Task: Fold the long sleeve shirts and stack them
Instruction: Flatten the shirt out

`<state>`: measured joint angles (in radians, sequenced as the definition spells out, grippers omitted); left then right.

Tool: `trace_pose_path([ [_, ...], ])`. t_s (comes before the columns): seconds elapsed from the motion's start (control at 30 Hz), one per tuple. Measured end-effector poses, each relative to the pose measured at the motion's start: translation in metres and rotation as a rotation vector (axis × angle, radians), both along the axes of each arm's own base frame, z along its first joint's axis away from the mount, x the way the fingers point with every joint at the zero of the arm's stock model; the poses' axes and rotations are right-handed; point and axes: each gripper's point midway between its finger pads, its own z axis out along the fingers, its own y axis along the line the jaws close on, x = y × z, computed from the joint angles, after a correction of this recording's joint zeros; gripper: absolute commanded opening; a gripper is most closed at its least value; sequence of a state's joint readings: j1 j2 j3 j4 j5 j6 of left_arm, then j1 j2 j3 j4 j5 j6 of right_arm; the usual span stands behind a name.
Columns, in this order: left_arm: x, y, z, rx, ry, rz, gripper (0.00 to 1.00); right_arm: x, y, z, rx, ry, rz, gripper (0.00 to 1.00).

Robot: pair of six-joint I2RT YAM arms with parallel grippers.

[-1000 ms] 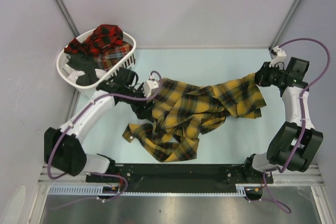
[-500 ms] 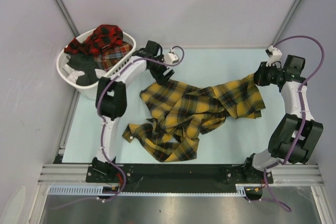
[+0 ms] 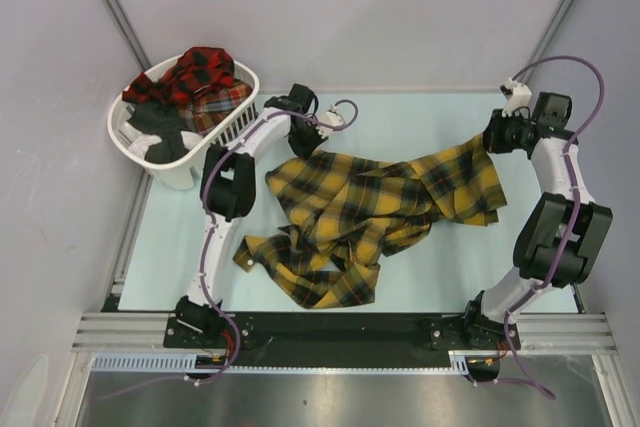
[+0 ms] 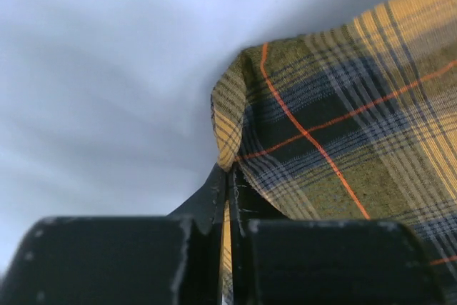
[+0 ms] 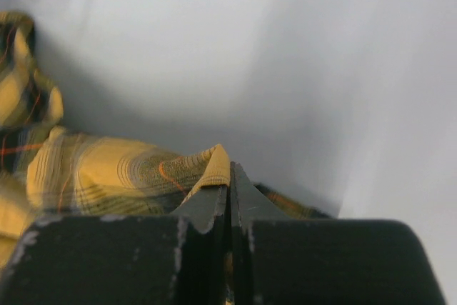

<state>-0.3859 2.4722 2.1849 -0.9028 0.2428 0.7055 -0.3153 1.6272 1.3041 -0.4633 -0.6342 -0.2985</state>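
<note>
Between the left fingers (image 3: 314, 150), which are pressed together, sits a thin edge of the mustard-yellow plaid flannel shirt (image 3: 365, 207). The right fingers (image 3: 493, 139) are likewise closed flat, on a corner at the opposite end of the same garment. Between the two holds the cloth runs slack and rumpled. The rest lies bunched on the pale green worktop (image 3: 400, 112), on the arm-base side of both sets of fingers. Red-and-black plaid shirts (image 3: 200, 69) lie heaped in the white plastic basket (image 3: 178, 169), near the left fingers on their outer side.

Risks, as judged:
- Both bites are slim, so a brisk pull apart could draw an edge out of either hold.
- Sleeves and body are tangled in the heap. Spreading from here may drag the bundle across the worktop rather than open it.
- The left arm stands close to the basket, and a wide swing could knock it.

View comparison:
- The overhead view gives the full layout but not the depth of either bite.
- The left wrist view shows the fabric pinched at the tips and rising beyond them, red line sharp.
- The right wrist view, partly blurred, shows only a small peak of cloth at the tips.
- Neither wrist view shows the basket or the other arm.
</note>
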Motion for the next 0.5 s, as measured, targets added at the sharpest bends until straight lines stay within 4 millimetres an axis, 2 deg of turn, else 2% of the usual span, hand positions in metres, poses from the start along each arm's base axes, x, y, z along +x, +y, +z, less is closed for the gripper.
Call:
trace_pose_path([
  [0.1, -0.001, 0.006, 0.007, -0.042, 0.023, 0.039, 0.00, 0.027, -0.010, 0.013, -0.013, -0.030, -0.021, 0.00],
  [0.17, 0.003, 0.021, 0.027, -0.105, 0.027, 0.111, 0.00, 0.050, -0.017, 0.033, -0.014, -0.069, -0.033, 0.00],
  [0.27, 0.008, 0.055, 0.085, -0.220, -0.040, 0.198, 0.00, 0.064, -0.020, 0.074, 0.000, -0.142, -0.009, 0.00],
  [0.33, -0.007, 0.080, 0.134, -0.281, -0.123, 0.210, 0.00, 0.056, -0.019, 0.100, 0.007, -0.193, 0.037, 0.00],
  [0.37, -0.026, 0.094, 0.162, -0.299, -0.181, 0.200, 0.00, 0.046, -0.018, 0.108, 0.004, -0.206, 0.061, 0.00],
  [0.43, -0.076, 0.107, 0.200, -0.311, -0.297, 0.129, 0.04, 0.014, -0.011, 0.115, -0.015, -0.214, 0.112, 0.00],
  [0.47, -0.115, 0.108, 0.214, -0.307, -0.355, 0.067, 0.11, -0.008, -0.005, 0.111, -0.038, -0.212, 0.143, 0.00],
  [0.5, -0.147, 0.106, 0.211, -0.298, -0.381, -0.001, 0.38, -0.032, 0.003, 0.105, -0.055, -0.197, 0.174, 0.00],
])
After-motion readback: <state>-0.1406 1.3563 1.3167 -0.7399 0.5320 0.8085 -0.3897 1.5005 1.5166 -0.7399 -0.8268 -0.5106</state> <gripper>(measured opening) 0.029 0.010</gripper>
